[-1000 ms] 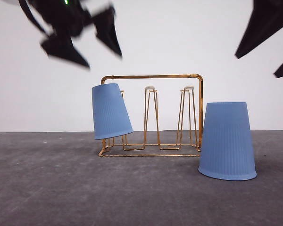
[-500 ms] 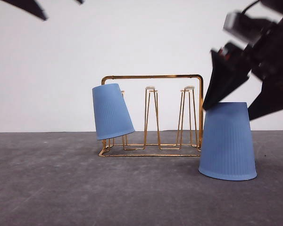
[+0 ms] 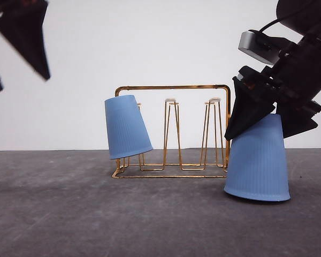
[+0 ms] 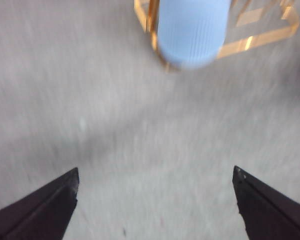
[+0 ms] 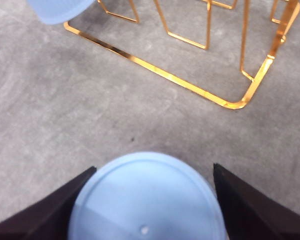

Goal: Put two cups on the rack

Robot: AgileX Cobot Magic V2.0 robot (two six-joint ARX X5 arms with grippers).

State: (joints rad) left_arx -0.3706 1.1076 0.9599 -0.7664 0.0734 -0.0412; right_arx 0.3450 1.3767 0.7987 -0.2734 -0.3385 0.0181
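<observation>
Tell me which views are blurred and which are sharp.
Left wrist view: motion-smeared throughout, the hung cup and rack soft. Right wrist view: sharp on rack wire and the cup between the fingers. Front view: cups and rack crisp, left end effector slightly blurred.

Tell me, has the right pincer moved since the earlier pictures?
Yes. The right pincer has come down beside the rack onto the cup standing on the table.

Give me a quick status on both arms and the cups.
Left tool open, empty, clear of the rack. Right tool straddling the second cup, grip unclear. First cup hangs tilted on the rack's left prong. Middle and right prongs free.
</observation>
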